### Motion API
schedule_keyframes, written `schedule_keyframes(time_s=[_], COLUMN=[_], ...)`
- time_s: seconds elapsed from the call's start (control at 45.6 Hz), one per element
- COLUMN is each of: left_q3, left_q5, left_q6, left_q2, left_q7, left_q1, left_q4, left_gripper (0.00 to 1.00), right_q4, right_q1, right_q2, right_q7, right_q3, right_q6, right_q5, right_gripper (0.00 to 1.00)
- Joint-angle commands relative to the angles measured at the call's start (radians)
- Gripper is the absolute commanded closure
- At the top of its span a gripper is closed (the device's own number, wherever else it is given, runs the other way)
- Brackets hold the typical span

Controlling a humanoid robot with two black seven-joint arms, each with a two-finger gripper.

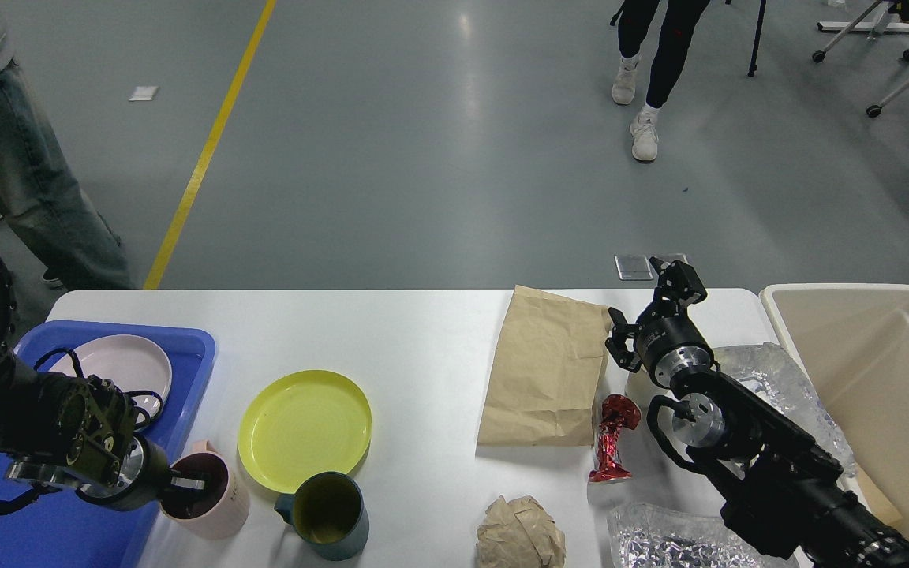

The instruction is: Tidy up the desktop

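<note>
The desktop point(423, 339) is white and cluttered; left gripper point(186, 483) grasps the pink cup point(214, 505)

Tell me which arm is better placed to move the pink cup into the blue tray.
Left. Its end effector is at the pink cup rim, next to the blue tray; the right end effector is far across the desktop.

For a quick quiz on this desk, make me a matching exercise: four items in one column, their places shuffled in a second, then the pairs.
Items:
1. white plate
2. pink cup
3. red wrapper
4. paper ball

Places:
A. right of the paper bag's near corner
B. in the blue tray
C. near edge, between the green mug and foil
D. at the left gripper

Pairs: 1-B, 2-D, 3-A, 4-C
</note>
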Motion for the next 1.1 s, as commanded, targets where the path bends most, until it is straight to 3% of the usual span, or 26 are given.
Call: schedule_keyframes(time_s=[0.0, 0.197, 0.548, 0.658, 0.855, 1.074], left_q3=[0.000, 0.000, 0.000, 0.002, 0.005, 0.012], left_q5=[0.000, 0.003, 0.005, 0.008, 0.008, 0.013], left_q6=[0.005, 0.019, 0.002, -0.048, -0.148, -0.248], left_q2=[0.000, -0.001, 0.000, 0.010, 0.016, 0.100], left_q7=[-0.003, -0.009, -0.016, -0.021, -0.072, -0.078], left_q1=[-0.001, -0.001, -0.058, -0.100, -0.204, -0.342], left_q4=[0.000, 0.000, -0.018, -0.028, -0.069, -0.147], left_gripper=[0.89, 0.98, 0.99, 0.99, 0.98, 0.98], right_q4=[0.000, 0.000, 0.000, 0.000, 0.000, 0.000], right_q1=[0.000, 0.000, 0.000, 0.000, 0.000, 0.000], right_q2=[0.000, 0.000, 0.000, 0.000, 0.000, 0.000], right_q7=[0.000, 0.000, 0.000, 0.000, 0.000, 0.000], right_q3=[0.000, 0.000, 0.000, 0.000, 0.000, 0.000], right_q6=[0.000, 0.000, 0.000, 0.000, 0.000, 0.000], right_q5=[0.000, 0.000, 0.000, 0.000, 0.000, 0.000], right_gripper=[0.00, 0.00, 0.00, 0.00, 0.00, 0.00])
